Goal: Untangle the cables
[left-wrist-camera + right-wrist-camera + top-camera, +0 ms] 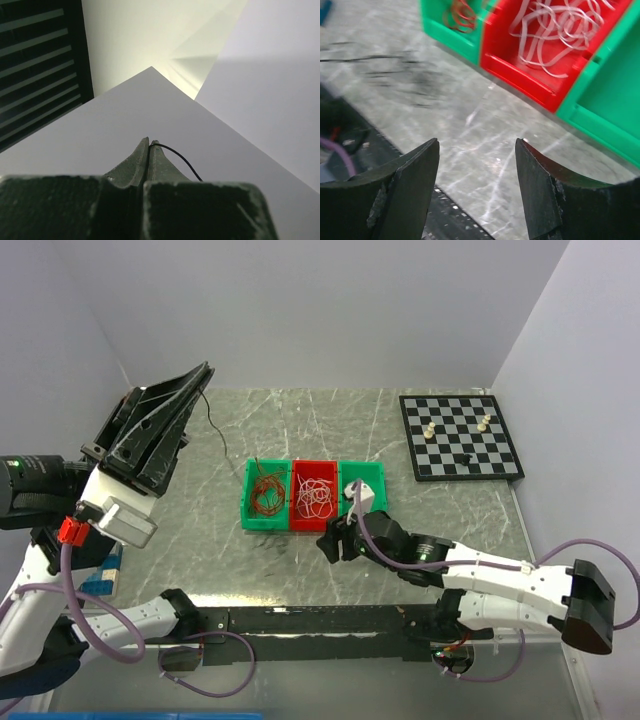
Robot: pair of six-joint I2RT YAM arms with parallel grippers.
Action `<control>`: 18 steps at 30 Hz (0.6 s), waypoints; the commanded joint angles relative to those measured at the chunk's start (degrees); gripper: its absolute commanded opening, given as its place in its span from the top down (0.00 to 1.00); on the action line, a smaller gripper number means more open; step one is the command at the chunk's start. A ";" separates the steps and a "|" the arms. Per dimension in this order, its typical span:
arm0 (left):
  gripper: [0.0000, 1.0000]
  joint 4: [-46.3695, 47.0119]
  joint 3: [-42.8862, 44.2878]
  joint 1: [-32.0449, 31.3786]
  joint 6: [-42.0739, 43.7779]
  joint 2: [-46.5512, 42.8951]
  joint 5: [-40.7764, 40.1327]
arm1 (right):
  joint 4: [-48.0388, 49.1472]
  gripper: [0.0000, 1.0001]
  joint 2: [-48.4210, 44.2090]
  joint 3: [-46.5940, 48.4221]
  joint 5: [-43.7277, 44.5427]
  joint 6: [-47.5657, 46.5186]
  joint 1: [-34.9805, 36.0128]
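Note:
My left gripper (203, 372) is raised high at the far left, pointing up and away from the table. In the left wrist view its jaws (150, 142) are shut on one thin black cable (181, 162). That cable (214, 420) hangs down toward the table. Red-brown cables (266, 492) lie in the left green bin (247, 502), and white cables (316, 495) fill the red bin (304, 524). The right green bin (371, 475) holds none. My right gripper (334, 540) hovers low in front of the bins, open (477, 145) with nothing between its fingers. Faint black strands (395, 70) hang above the table (485, 150) to its left.
A chessboard (460, 436) with a few pieces sits at the back right. A blue object (101, 576) lies at the near left edge by the left arm. White walls enclose the marble table (450, 510) on three sides.

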 commanded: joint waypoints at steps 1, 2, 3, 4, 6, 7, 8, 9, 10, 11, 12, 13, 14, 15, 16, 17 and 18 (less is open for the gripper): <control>0.99 0.45 -1.26 0.20 -3.22 -1.24 0.73 | -1.08 0.32 2.83 -1.45 5.60 1.50 1.64; 0.99 -0.34 -1.70 0.12 -3.92 -1.50 0.55 | -0.64 0.32 3.18 -1.80 5.25 1.68 1.99; 0.99 -0.78 -2.14 0.12 -3.76 -1.85 0.72 | -0.03 0.32 3.36 -1.98 4.90 1.68 2.35; 0.99 -1.22 -2.75 0.20 -3.41 -2.03 1.16 | 0.59 0.32 3.53 -2.41 4.55 1.50 2.87; 0.99 -0.96 -3.46 0.20 -3.58 -2.21 1.43 | 1.56 0.31 3.27 -2.94 3.67 0.98 3.58; 0.99 -1.49 -3.29 0.12 -3.84 -2.21 1.52 | 2.17 0.31 3.01 -3.21 2.88 0.63 3.75; 0.99 -2.01 -3.03 0.20 -3.49 -2.12 1.78 | 2.87 0.30 2.40 -3.56 1.83 0.28 3.84; 0.99 -2.10 -3.11 0.12 -3.40 -2.12 1.69 | 3.75 0.30 1.78 -4.17 1.03 -0.16 3.93; 0.99 -1.76 -3.29 0.12 -3.40 -2.12 1.69 | 4.63 0.29 0.99 -4.70 0.07 -0.43 4.02; 0.99 -1.84 -3.46 0.12 -3.32 -2.21 1.78 | 5.42 0.29 0.03 -5.31 -0.98 -0.87 4.11; 0.99 -2.02 -3.55 0.20 -3.14 -2.30 1.78 | 6.12 0.29 -0.85 -6.10 -1.95 -1.31 4.11; 0.99 -2.02 -3.64 0.12 -3.31 -2.47 1.78 | 6.13 0.28 -1.90 -6.63 -2.66 -1.57 4.11; 0.99 -1.93 -3.90 0.12 -3.58 -2.56 1.87 | 7.87 0.28 -2.78 -7.33 -3.27 -2.01 4.19; 0.99 -1.84 -4.08 0.20 -3.75 -2.73 2.04 | 8.41 0.28 -3.84 -8.21 -3.98 -2.27 4.20; 0.99 -2.02 -4.16 0.12 -4.02 -2.82 2.22 | 9.28 0.27 -4.72 -8.83 -4.77 -2.54 4.28; 0.99 -2.19 -4.25 0.12 -4.28 -2.91 2.39 | 10.16 0.26 -5.77 -9.79 -5.47 -2.63 4.20; 0.99 -2.37 -4.43 0.12 -4.28 -2.91 2.66 | 11.39 0.26 -6.83 -10.67 -6.26 -2.63 4.20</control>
